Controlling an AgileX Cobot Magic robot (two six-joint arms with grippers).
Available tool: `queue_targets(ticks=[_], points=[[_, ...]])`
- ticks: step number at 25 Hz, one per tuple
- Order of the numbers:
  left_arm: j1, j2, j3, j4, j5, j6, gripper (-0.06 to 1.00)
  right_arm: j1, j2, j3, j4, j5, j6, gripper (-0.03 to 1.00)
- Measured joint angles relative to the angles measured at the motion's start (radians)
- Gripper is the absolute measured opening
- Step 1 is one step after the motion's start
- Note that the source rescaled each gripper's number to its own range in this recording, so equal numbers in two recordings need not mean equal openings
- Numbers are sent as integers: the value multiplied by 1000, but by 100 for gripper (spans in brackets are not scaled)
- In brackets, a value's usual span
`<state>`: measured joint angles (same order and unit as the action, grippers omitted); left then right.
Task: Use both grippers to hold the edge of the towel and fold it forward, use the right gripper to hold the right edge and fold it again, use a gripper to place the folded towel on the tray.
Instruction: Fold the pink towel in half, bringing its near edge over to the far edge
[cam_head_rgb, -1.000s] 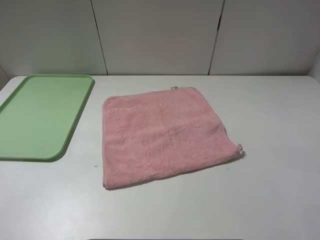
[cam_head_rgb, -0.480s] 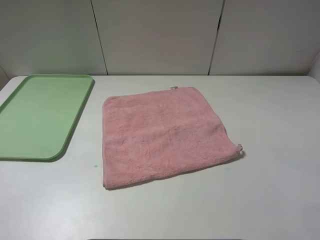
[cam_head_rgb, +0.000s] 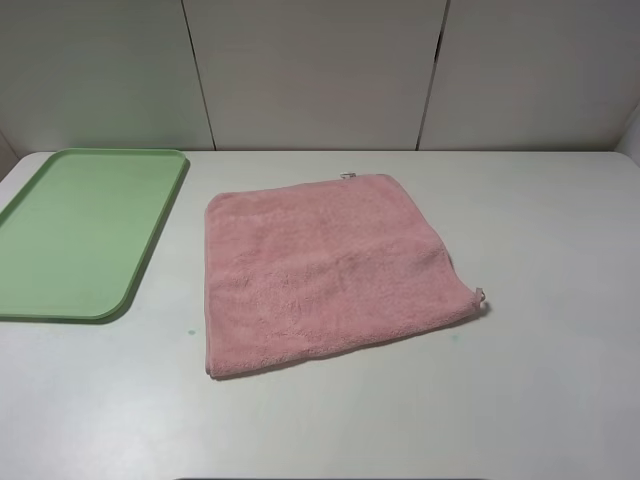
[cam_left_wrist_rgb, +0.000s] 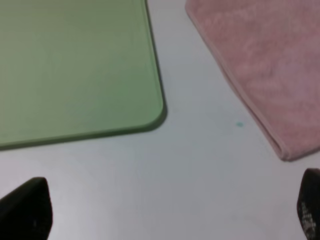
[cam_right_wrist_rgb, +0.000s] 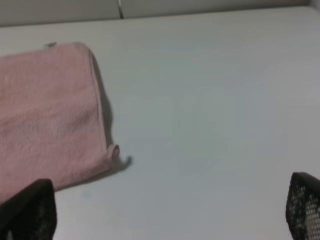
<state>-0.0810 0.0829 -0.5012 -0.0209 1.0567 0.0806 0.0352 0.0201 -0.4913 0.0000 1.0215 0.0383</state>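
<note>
A pink towel lies flat and unfolded in the middle of the white table. A light green tray lies empty at the far left. No gripper shows in the exterior high view. My left gripper is open and hovers over bare table by the towel's near left corner and the tray's corner. My right gripper is open and hovers over bare table to the right of the towel's near right corner. Both grippers hold nothing.
The white table ends at a pale panelled wall at the back. A small green speck marks the table between tray and towel. A small white tag sticks out at the towel's far edge.
</note>
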Motion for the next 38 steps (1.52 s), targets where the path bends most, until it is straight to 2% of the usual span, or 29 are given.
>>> queue_targets(ticks=[6,11,18,23,29,33,38], points=[[-2,131,-39,0,-6,68,98,0,125,-1,37,0,-29,100],[-61,219,-61,0,-11,133,98,7,255,-55,71,0,-87,100],[-162,354,-70,2,-22,248,98,120,442,-183,83,-2,-188,100],[-228,451,-70,3,-65,311,98,151,568,-234,85,-12,-379,100],[-356,574,-70,8,-84,332,98,151,701,-239,120,-23,-641,100],[-465,664,-70,51,-122,367,98,151,771,-239,162,-51,-825,100],[-578,771,-74,150,-170,380,98,151,847,-239,203,-86,-1050,100]])
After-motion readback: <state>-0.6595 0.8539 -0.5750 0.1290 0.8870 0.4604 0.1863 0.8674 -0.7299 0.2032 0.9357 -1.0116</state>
